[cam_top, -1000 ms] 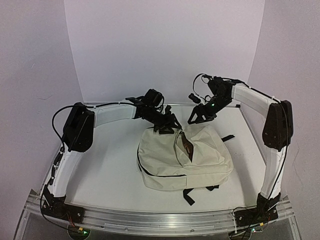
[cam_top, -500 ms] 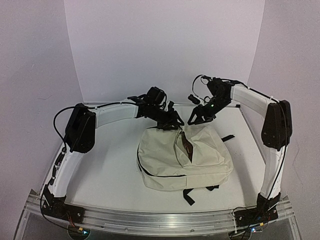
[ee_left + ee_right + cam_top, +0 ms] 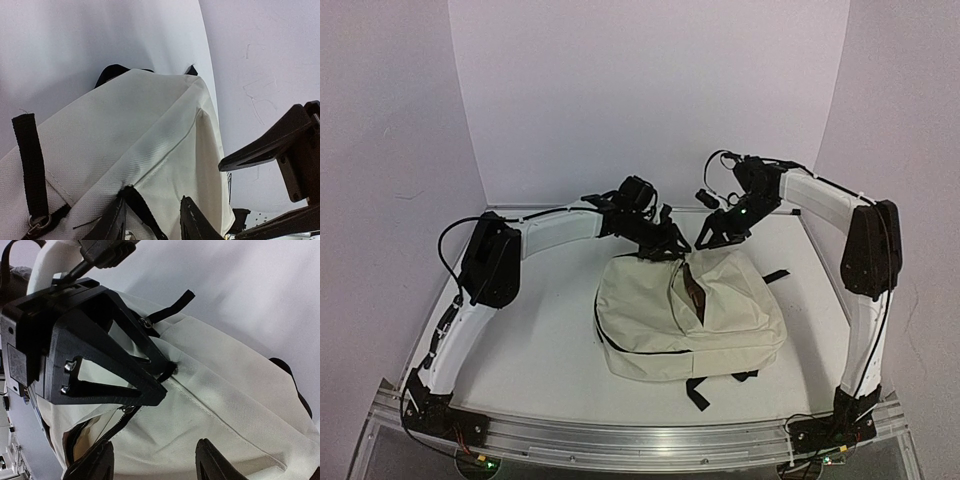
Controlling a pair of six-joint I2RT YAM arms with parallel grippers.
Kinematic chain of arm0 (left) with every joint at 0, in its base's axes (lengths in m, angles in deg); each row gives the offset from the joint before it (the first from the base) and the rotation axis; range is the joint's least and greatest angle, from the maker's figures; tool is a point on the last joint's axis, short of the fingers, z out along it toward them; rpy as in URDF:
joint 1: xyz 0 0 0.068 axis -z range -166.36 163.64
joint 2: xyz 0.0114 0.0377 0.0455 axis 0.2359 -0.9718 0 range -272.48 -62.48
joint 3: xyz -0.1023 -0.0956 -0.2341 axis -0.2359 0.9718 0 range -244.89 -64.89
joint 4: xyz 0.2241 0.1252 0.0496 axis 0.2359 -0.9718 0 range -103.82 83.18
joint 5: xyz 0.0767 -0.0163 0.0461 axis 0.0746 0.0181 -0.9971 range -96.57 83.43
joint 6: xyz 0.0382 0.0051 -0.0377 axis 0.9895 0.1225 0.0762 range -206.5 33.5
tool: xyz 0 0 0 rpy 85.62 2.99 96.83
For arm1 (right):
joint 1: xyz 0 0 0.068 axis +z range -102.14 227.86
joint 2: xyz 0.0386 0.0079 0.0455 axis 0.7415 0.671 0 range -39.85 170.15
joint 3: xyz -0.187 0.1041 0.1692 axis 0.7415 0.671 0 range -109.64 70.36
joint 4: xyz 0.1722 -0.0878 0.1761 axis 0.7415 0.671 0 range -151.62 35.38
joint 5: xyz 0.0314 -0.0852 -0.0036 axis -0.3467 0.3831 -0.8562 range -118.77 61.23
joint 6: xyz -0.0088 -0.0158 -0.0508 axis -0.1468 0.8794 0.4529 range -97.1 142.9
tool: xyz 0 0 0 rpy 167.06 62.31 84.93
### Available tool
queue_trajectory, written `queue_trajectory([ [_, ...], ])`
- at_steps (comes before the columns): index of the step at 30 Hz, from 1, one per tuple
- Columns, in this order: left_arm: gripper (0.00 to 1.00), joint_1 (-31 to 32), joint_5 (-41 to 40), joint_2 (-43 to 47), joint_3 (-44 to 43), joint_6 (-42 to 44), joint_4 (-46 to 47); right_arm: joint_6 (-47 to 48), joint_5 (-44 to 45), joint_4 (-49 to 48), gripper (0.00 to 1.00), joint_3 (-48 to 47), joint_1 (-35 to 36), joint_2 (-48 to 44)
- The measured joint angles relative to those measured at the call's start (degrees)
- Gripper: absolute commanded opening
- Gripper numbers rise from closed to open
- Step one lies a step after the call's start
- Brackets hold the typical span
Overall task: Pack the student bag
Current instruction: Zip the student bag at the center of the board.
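The cream student bag (image 3: 720, 320) lies flat mid-table, its black zipper part open over a dark slit (image 3: 695, 290). My left gripper (image 3: 670, 245) is at the bag's far top edge. In the left wrist view (image 3: 153, 210) its jaws stand apart over the cream fabric (image 3: 140, 120), a black loop (image 3: 134, 195) beside one finger. My right gripper (image 3: 705, 238) hovers just right of it, open. In the right wrist view (image 3: 155, 452) it spans bag fabric (image 3: 225, 390) near the zipper (image 3: 95, 437), with the left gripper (image 3: 100, 355) close in front.
Black straps trail from the bag at the front (image 3: 700, 390) and right (image 3: 775, 275). White walls close in the back and sides. An aluminium rail (image 3: 650, 440) runs along the near edge. Bare table (image 3: 530, 330) lies left of the bag.
My left arm has reached further right, bringing its gripper onto the bag's top edge. My right gripper has barely moved. The bag has not moved.
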Motion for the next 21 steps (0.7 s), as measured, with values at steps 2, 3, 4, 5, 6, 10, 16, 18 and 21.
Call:
queue_trajectory([
  [2,0.35,0.0,0.0,-0.9,-0.8,0.0,-1.0,-0.1,0.2,0.0,0.56,0.0,-0.1,0.3],
  [3,0.36,0.0,0.0,-1.3,-1.5,0.0,-1.6,-0.2,0.2,0.0,0.56,0.0,-0.1,0.4],
  [4,0.36,0.0,0.0,-1.7,-2.2,0.0,-2.4,-0.2,0.2,0.0,0.56,0.0,-0.1,0.4],
  [5,0.36,0.0,0.0,-2.0,-3.0,0.1,-3.1,-0.2,0.2,0.0,0.56,0.0,-0.1,0.4],
  [6,0.36,0.0,-0.1,-2.2,-3.8,0.2,-4.0,-0.3,0.2,0.0,0.56,0.0,-0.1,0.4],
  [10,0.32,0.0,-1.3,-3.0,-7.8,1.1,-8.5,-0.4,0.2,-0.1,0.56,0.0,-0.1,0.4],
  [16,0.30,0.0,-2.0,-3.1,-8.9,4.1,-14.2,-0.5,0.2,-0.1,0.55,0.0,-0.1,0.4],
  [18,0.36,0.0,-1.8,-3.2,-9.0,5.1,-15.6,-0.6,0.2,-0.3,0.55,0.0,-0.1,0.5],
  [21,0.40,0.0,-1.1,-3.2,-9.1,5.9,-16.7,-0.6,0.3,-0.5,0.55,0.0,-0.1,0.5],
])
